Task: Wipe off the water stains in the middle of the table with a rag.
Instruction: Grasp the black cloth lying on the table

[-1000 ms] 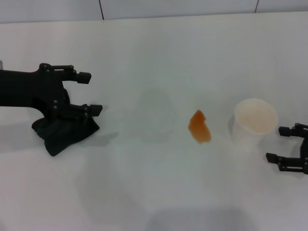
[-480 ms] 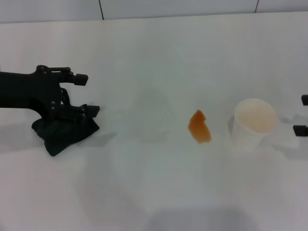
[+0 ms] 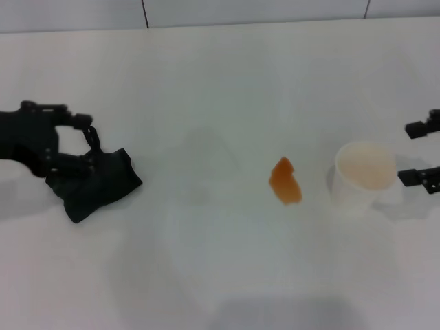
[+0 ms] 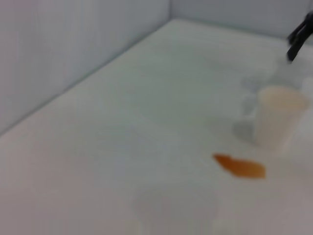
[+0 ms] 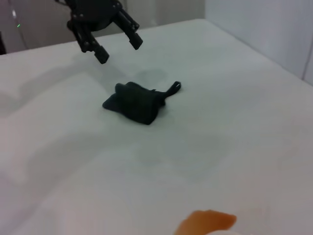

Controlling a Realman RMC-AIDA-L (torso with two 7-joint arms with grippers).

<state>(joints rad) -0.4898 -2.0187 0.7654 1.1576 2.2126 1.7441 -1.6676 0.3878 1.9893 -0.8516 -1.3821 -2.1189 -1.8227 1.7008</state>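
The rag [image 3: 96,182], a crumpled black cloth, lies on the white table [image 3: 206,89] at the left; it also shows in the right wrist view [image 5: 134,103] with its loop tag. My left gripper [image 3: 88,141] is open and empty, hovering just left of and above the rag, also seen in the right wrist view [image 5: 119,50]. The water stains [image 3: 284,181] are an orange-brown blotch near the table's middle, also in the left wrist view [image 4: 239,166] and the right wrist view [image 5: 205,223]. My right gripper [image 3: 410,152] is open and empty at the right edge.
A white cup [image 3: 364,175] stands upright just right of the stain, between it and my right gripper; it also shows in the left wrist view [image 4: 279,117]. A grey wall [image 3: 206,10] runs along the table's far edge.
My left gripper has drawn back to the left, off the rag, which stays put. My right gripper has risen beside the cup.
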